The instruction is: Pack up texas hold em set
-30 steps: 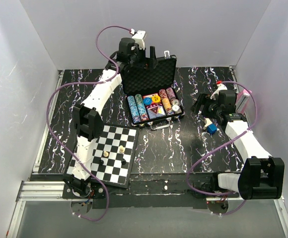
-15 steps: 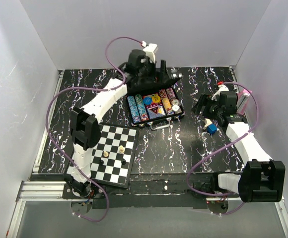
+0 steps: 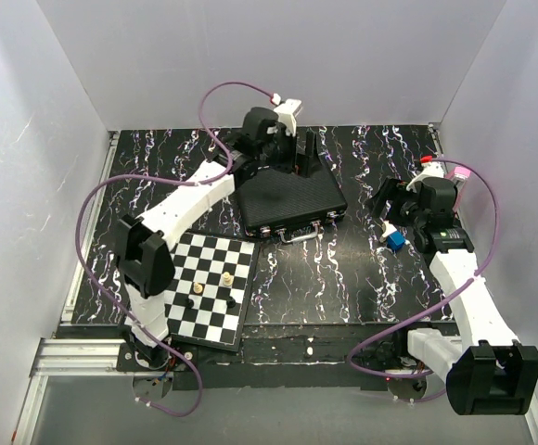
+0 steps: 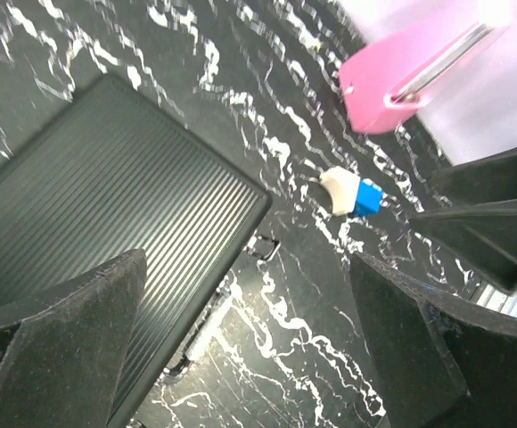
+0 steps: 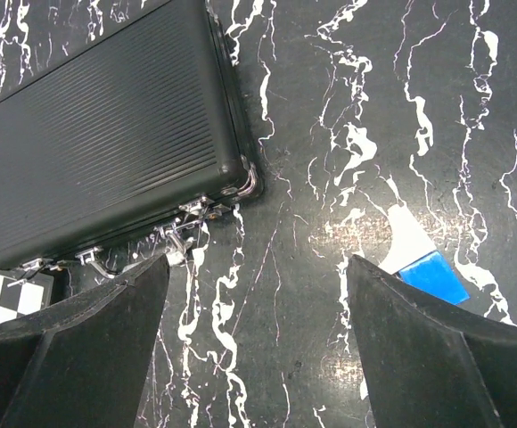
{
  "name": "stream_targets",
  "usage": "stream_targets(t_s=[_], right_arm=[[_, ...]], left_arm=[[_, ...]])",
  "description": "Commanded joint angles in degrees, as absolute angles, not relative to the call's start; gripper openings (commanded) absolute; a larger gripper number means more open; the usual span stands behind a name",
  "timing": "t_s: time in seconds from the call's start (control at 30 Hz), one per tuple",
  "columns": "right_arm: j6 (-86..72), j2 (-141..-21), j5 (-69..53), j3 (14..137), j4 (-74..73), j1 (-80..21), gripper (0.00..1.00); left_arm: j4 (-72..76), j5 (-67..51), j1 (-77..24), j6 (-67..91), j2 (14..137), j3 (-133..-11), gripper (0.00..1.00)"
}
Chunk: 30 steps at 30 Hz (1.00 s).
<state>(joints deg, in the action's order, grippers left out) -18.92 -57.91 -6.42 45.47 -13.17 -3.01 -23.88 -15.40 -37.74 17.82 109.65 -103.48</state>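
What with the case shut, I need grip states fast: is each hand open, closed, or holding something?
Left hand: open, holding nothing.
Right hand: open, holding nothing.

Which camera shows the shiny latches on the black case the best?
The right wrist view: the silver latches sit large and clear along the front edge of the briefcase. The top view shows them tiny. The left wrist view gives only a glimpse at one edge.
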Motion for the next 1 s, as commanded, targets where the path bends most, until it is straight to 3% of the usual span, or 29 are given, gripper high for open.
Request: stream_targets(t_s=[0.0, 0.23, 0.63, 0.97], right_arm=[[-19.4, -56.6, -5.2, 45.4, -13.0, -2.7, 0.87], [-17.4, -58.0, -9.7, 45.3, -13.1, -2.7, 0.85], [-20.7, -66.7, -14.5, 47.3, -12.0, -2.7, 0.75], [-22.1, -75.2, -14.2, 51.0, -12.7, -4.4, 0.72]], left_arm=[[-22.6, -14.8, -37.4, 16.2, 105.9, -103.2, 0.98], [-23.6, -13.3, -37.8, 12.8, 111.1, -100.5, 0.96], [-23.8, -10.2, -37.8, 4.9, 119.5, -96.1, 0.44], [-21.4, -8.6, -37.9, 9.8, 119.7, -81.7, 0.41]])
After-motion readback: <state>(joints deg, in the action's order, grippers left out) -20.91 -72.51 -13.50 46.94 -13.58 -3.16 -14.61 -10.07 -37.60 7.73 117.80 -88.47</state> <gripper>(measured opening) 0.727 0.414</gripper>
